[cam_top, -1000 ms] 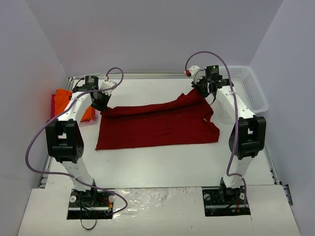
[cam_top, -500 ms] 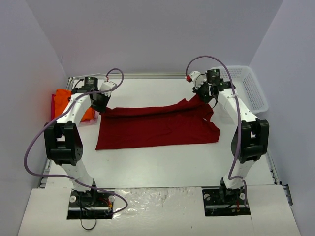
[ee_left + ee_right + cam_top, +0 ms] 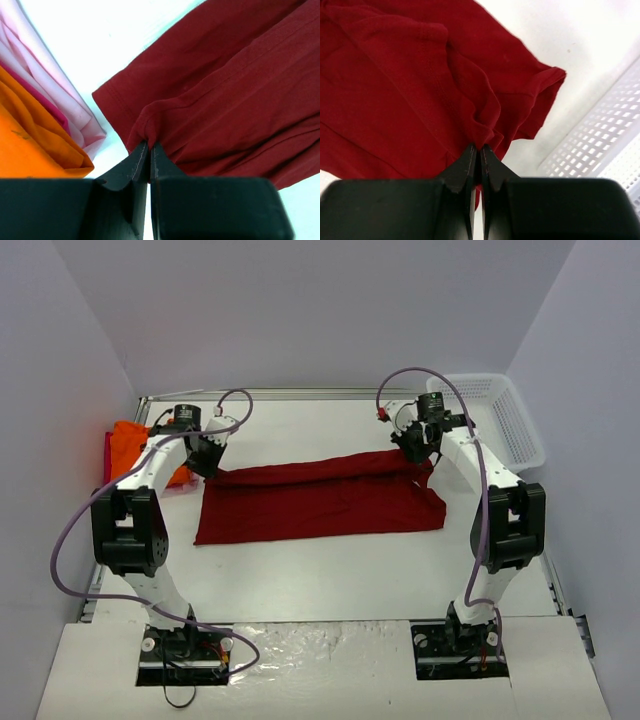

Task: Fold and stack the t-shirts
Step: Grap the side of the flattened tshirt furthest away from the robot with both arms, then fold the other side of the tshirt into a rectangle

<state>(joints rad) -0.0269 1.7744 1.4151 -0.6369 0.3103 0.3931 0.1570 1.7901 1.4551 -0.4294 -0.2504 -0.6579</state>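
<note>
A dark red t-shirt (image 3: 320, 498) lies spread across the middle of the table, its far edge lifted and folded toward the front. My left gripper (image 3: 213, 466) is shut on the shirt's far left corner (image 3: 145, 131). My right gripper (image 3: 412, 446) is shut on the far right corner (image 3: 482, 136), where the cloth bunches at the fingertips. An orange t-shirt (image 3: 128, 445) lies folded at the table's left edge. In the left wrist view it (image 3: 30, 145) rests on a pale pink t-shirt (image 3: 60, 95).
A white mesh basket (image 3: 505, 415) stands at the back right, close to the right arm, and its wall (image 3: 600, 150) shows in the right wrist view. Grey walls enclose the table on three sides.
Both grippers have come down and a little toward the front with the shirt's far edge. The raised right corner has dropped, so the fold now lies flatter.
</note>
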